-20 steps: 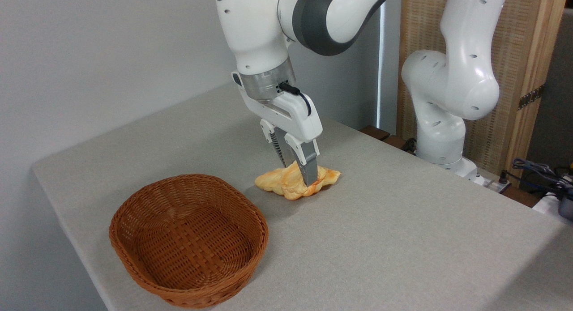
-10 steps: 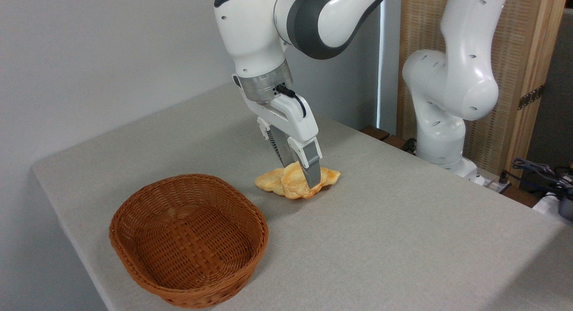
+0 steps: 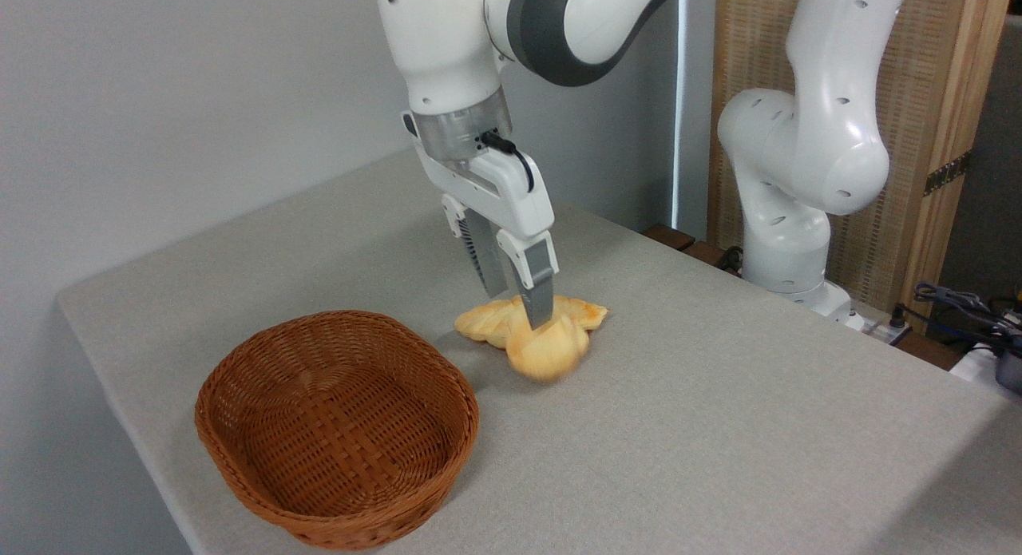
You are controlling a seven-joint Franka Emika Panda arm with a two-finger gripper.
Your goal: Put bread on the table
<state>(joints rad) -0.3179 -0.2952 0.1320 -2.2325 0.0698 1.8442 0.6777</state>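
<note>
The bread (image 3: 549,350), a small golden-yellow bun, is blurred and sits low on the grey-beige table (image 3: 718,435), against the front edge of the longer braided loaf (image 3: 482,321). My gripper (image 3: 520,309) hangs just above the two loaves with its fingers apart. The front fingertip (image 3: 540,311) stands over the bun's back edge, and no finger visibly clamps the bun. The back finger is in plain view to the left of the front one.
A brown woven wicker basket (image 3: 335,427) with nothing in it stands at the front left near the table's edge. The arm's white base column (image 3: 798,180) rises at the back right, with cables (image 3: 958,307) beside it. A wooden panel stands behind.
The gripper has opened. The bun, held against the longer loaf before, has come out of the fingers and dropped forward onto the table.
</note>
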